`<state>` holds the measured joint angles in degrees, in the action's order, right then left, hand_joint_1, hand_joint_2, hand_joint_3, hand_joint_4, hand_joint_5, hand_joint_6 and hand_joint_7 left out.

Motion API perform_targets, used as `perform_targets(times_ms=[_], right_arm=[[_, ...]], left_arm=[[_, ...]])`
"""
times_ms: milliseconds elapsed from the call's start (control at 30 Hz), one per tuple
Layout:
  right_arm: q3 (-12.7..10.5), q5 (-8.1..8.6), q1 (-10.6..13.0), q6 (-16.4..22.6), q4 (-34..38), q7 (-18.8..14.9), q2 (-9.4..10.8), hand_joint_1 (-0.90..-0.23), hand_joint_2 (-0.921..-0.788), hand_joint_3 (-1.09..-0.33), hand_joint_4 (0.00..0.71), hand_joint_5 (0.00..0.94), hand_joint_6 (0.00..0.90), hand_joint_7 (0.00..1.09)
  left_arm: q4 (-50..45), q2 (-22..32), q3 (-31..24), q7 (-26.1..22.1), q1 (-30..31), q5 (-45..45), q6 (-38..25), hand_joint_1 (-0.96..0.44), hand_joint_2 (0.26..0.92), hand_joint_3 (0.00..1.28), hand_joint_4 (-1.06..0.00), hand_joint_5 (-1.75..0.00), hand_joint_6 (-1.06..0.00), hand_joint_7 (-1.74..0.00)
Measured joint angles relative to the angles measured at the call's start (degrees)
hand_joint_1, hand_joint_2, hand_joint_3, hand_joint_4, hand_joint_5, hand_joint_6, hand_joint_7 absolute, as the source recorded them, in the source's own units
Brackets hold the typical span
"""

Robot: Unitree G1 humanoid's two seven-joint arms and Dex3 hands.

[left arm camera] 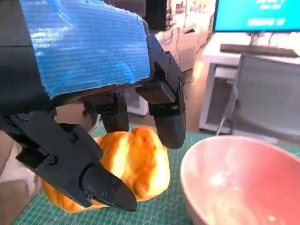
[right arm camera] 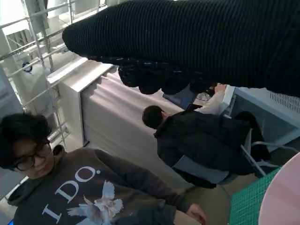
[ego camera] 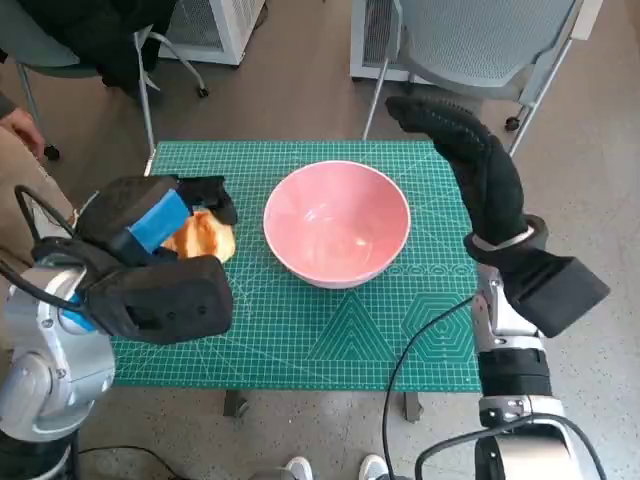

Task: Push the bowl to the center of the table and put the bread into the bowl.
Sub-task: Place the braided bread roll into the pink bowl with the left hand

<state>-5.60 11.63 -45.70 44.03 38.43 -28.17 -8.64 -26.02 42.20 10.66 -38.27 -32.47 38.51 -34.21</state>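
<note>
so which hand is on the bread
The left hand, the blue-taped one: its fingers wrap the bread. The gloved right hand is raised, holding nothing.

Worktop (ego camera: 330,350): small, top fully covered by a green cutting mat (ego camera: 300,330) with a white grid and geometric line markings. Pink bowl (ego camera: 337,222) sits upright on the mat, roughly mid-worktop. Bread (ego camera: 203,238), golden-orange, is held above the mat near its left edge, beside the bowl but not touching it; left robot hand (ego camera: 165,215) is closed around it. Worktop stands on a grey speckled floor (ego camera: 330,440).
</note>
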Motion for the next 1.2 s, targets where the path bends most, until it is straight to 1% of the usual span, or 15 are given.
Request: perform_targets(times_ms=[167,267,467,567,733,933,1100,1200], right_arm=[[-0.05,-0.01,0.00,0.04,0.20,-0.04,-0.01,-0.696,-0.921,-0.851,0.142,0.000,-0.001,0.44],[-0.13,-0.01,-0.01,0.06,0.21,-0.04,-0.03,-0.696,-0.921,-0.852,0.142,0.000,-0.001,0.44],[-0.14,-0.06,-0.01,0.20,0.21,-0.02,-0.03,-0.689,-0.921,-0.853,0.142,0.000,-0.001,0.44],[-0.11,-0.10,0.00,0.26,0.16,-0.02,0.00,-0.688,-0.921,-0.853,0.142,0.000,-0.001,0.44],[-0.14,-0.14,0.15,0.46,-0.13,0.00,-0.06,-0.687,-0.921,-0.853,0.142,0.000,-0.001,0.44],[-0.26,-0.16,0.88,0.78,-0.43,0.00,-0.21,-0.689,-0.921,-0.852,0.143,0.000,-0.001,0.44],[-0.61,-0.16,1.86,1.04,-0.69,0.08,-0.34,-0.689,-0.921,-0.851,0.143,0.001,-0.001,0.44],[-0.85,-0.21,2.35,1.13,-1.08,0.28,-0.47,-0.688,-0.921,-0.850,0.144,0.001,-0.001,0.44]], left_arm=[[0.28,-0.26,0.93,-1.17,-3.24,0.89,-0.17,0.00,0.825,0.15,-0.81,-1.15,-0.74,-0.94],[0.93,-0.92,1.84,-1.87,-5.49,1.55,-0.27,0.00,0.823,0.15,-0.81,-1.17,-0.74,-0.93],[3.75,-3.34,3.62,-2.32,-10.54,1.66,0.70,0.00,0.838,0.13,-0.82,-1.09,-0.71,-1.03],[6.62,-4.79,4.89,-2.29,-13.63,1.70,2.06,0.00,0.864,0.09,-0.82,-1.05,-0.69,-1.09],[13.45,-8.01,7.12,-1.77,-19.29,1.66,5.07,0.00,0.883,0.06,-0.81,-1.03,-0.67,-1.13],[23.65,-12.26,9.83,0.15,-26.16,1.63,9.76,0.00,0.888,0.05,-0.79,-1.08,-0.69,-1.08],[34.06,-15.82,12.07,2.31,-31.49,1.65,14.25,0.00,0.880,0.05,-0.79,-1.11,-0.74,-1.00],[39.44,-17.65,13.30,3.69,-34.09,1.71,16.73,0.00,0.879,0.05,-0.77,-1.19,-0.78,-0.91]])
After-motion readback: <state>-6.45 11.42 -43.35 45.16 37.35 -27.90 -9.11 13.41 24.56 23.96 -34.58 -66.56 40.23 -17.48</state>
